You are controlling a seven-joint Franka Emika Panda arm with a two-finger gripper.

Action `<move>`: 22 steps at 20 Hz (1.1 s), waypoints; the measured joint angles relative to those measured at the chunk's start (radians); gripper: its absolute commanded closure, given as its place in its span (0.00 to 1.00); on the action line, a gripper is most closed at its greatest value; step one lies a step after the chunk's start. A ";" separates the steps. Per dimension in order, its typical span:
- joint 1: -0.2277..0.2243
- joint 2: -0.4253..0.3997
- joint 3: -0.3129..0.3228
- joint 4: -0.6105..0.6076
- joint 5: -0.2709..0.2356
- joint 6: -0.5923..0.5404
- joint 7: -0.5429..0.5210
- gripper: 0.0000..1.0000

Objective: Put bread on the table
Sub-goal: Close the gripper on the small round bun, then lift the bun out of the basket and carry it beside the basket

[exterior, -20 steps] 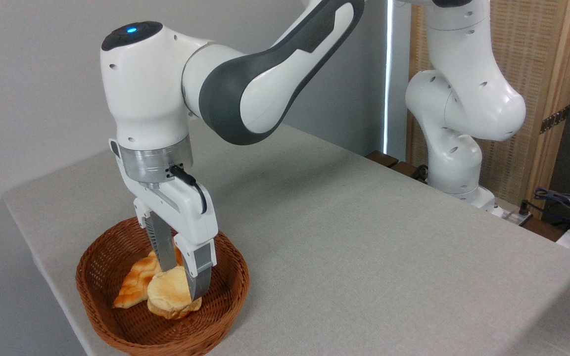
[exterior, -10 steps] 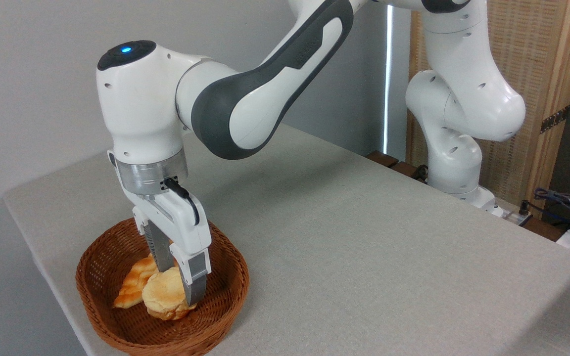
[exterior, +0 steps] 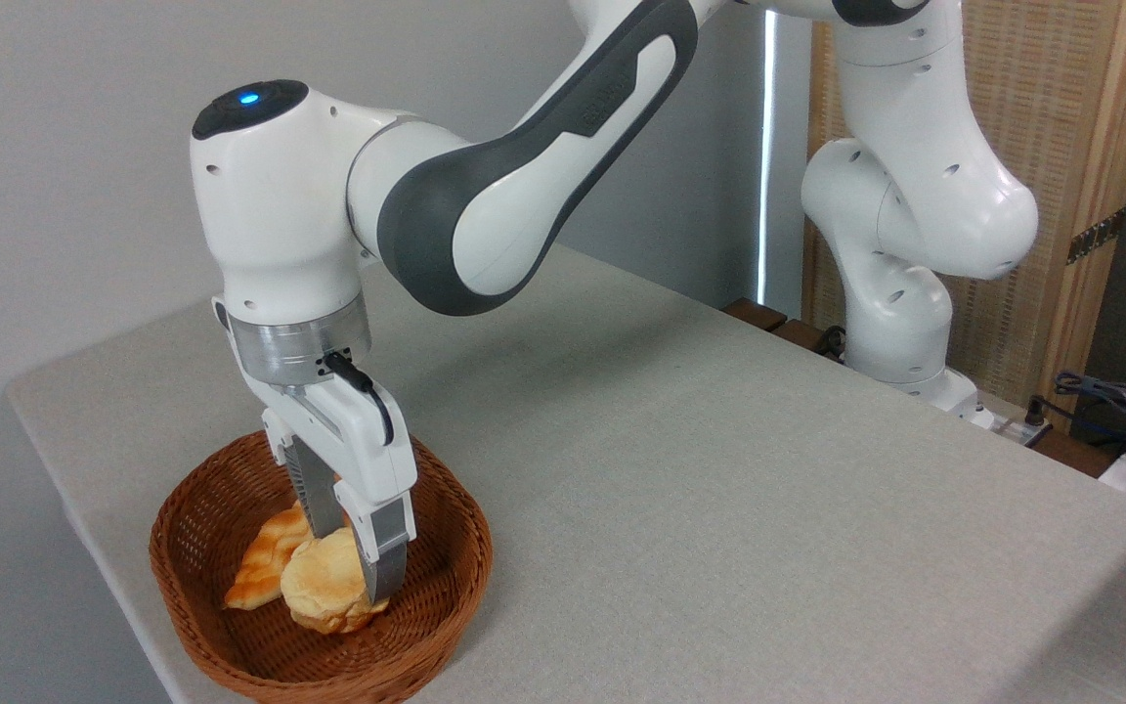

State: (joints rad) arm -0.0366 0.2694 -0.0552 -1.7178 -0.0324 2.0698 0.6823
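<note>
The bread (exterior: 324, 585), a small round bun with lumpy golden sides, lies tilted in the brown wicker basket (exterior: 231, 645) at the front left of the grey table (exterior: 719, 508). My gripper (exterior: 356, 565) reaches straight down into the basket. Its two fingers straddle the bun's right part, but the gripper is still almost fully open. A longer golden-orange braided loaf (exterior: 265, 562) lies just left of the bun, touching it. The bun's right side is hidden behind the nearer finger (exterior: 385, 557).
The basket stands close to the table's front-left edge. The arm's base (exterior: 900, 323) rises at the table's far right side. Cables and small devices (exterior: 1120, 411) lie beyond the right edge, in front of a wooden screen (exterior: 1061, 147).
Over the last second the gripper dropped lower into the basket and its fingers came down around the bun, which tipped from flat-topped to tilted. Nothing has moved in the last half second.
</note>
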 measured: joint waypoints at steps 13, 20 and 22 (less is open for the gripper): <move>0.000 -0.004 -0.001 0.004 0.000 0.000 0.000 0.58; 0.014 -0.103 0.006 0.035 -0.025 -0.154 0.000 0.55; 0.015 -0.146 0.009 0.037 -0.041 -0.218 0.010 0.48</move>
State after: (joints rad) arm -0.0218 0.1230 -0.0467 -1.6809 -0.0739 1.8516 0.6926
